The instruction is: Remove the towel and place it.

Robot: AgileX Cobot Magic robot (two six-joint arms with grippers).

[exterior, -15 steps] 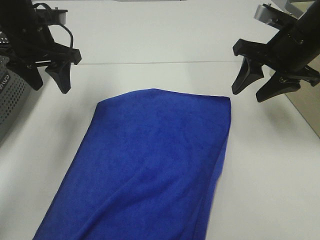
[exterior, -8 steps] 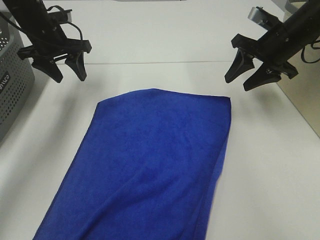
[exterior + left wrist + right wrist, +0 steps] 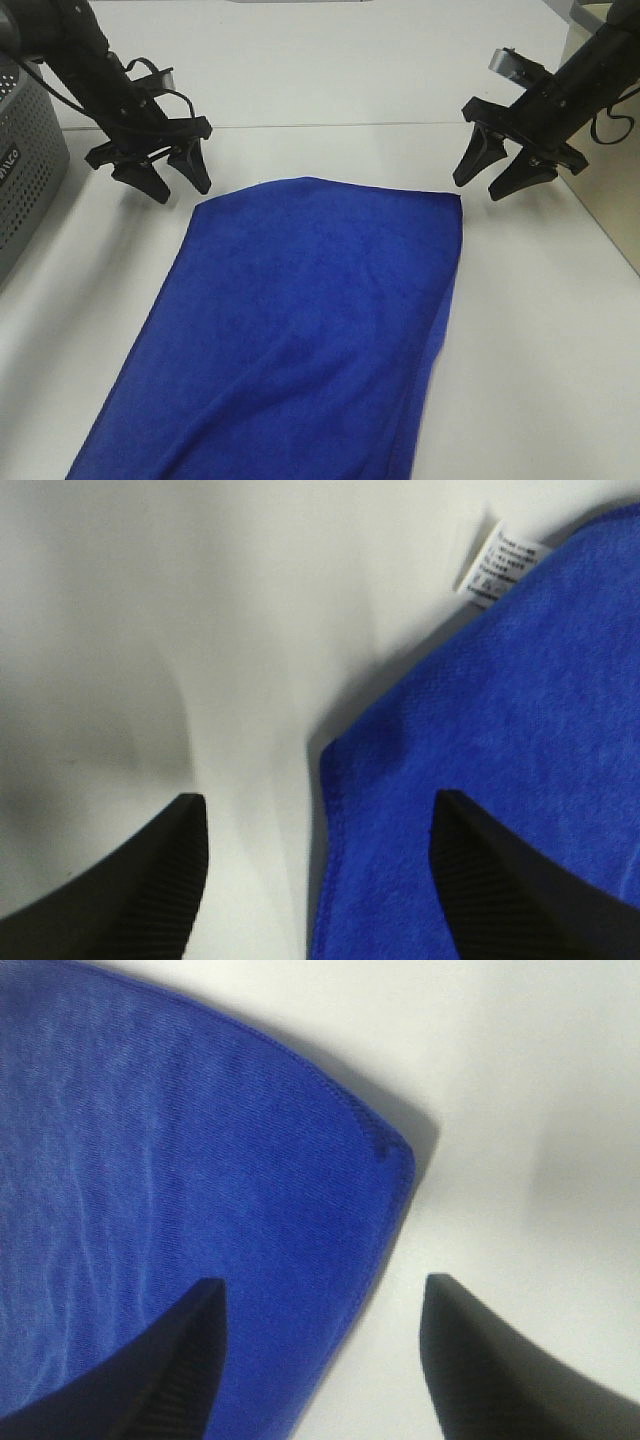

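The towel (image 3: 310, 330) lies spread on the desk (image 3: 540, 350), clear of the grey perforated basket (image 3: 25, 170), so removal looks done. Whether this is its final place I cannot tell. The left fingers (image 3: 192, 168) stand apart over one far corner, near its white label (image 3: 500, 565), holding nothing. The right fingers (image 3: 472, 160) stand apart over the other far corner, also empty. Bare desk lies outward of both pairs, and the basket sits well apart beyond the left fingers.
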